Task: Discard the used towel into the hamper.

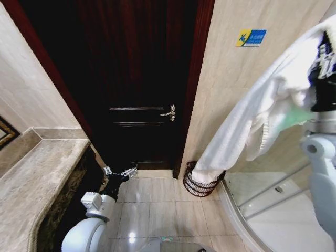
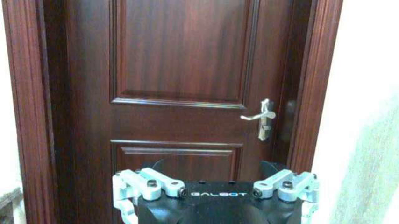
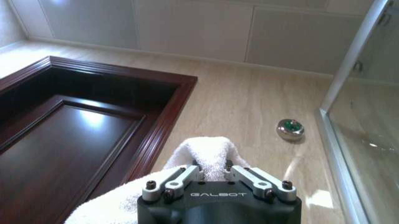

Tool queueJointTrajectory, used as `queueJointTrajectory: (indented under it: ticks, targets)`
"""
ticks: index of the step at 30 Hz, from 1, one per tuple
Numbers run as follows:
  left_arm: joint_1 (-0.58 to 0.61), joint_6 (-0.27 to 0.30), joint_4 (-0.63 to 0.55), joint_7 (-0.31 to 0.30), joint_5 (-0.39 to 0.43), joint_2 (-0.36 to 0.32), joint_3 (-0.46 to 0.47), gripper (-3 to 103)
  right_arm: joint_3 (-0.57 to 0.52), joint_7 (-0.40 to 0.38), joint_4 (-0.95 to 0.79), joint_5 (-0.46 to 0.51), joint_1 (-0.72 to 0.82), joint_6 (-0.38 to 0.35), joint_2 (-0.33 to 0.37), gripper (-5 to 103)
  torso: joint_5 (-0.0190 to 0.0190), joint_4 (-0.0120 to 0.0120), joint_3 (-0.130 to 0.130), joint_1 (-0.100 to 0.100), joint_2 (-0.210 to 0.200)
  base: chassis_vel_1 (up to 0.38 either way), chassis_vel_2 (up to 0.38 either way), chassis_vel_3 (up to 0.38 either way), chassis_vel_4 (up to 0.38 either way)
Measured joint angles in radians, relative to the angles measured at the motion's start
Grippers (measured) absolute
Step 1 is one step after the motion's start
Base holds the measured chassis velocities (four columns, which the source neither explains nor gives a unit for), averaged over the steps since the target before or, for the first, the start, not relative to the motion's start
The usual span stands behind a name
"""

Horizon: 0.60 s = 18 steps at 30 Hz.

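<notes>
The tiled floor (image 1: 157,202) carries the hamper (image 1: 199,186), which stands against the wall just beside the door frame, at the floor's far edge near the curved shower threshold; the towel's (image 1: 247,131) lower end hangs into it

I see the hamper (image 1: 202,184) in the corner between the door (image 1: 137,84) frame and the wall (image 1: 247,79), its far side against the wall. The shower glass (image 1: 273,194) borders it on my right. The towel (image 1: 252,121) hangs from my raised right gripper (image 1: 320,63) with its lower end at the hamper mouth. Tiled floor (image 1: 157,205) before the hamper is open. The counter (image 1: 37,184) bounds my left; my left gripper (image 1: 121,172) sits low beside it.
</notes>
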<state>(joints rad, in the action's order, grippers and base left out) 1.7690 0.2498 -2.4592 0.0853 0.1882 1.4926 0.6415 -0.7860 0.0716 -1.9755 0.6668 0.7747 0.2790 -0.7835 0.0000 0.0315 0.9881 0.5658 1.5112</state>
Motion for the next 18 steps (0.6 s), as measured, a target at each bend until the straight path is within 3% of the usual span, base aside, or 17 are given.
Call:
queueJointTrajectory:
  ticks: [18]
  targets:
    - [0.000, 0.000, 0.000, 0.000, 0.000, 0.000, 0.000, 100, 0.145, 0.011, 0.148, -0.041, -0.200, 0.023, 0.004, 10, 0.0000, -0.0003, 0.000, 0.000, 0.000, 0.000, 0.000, 0.000, 0.000]
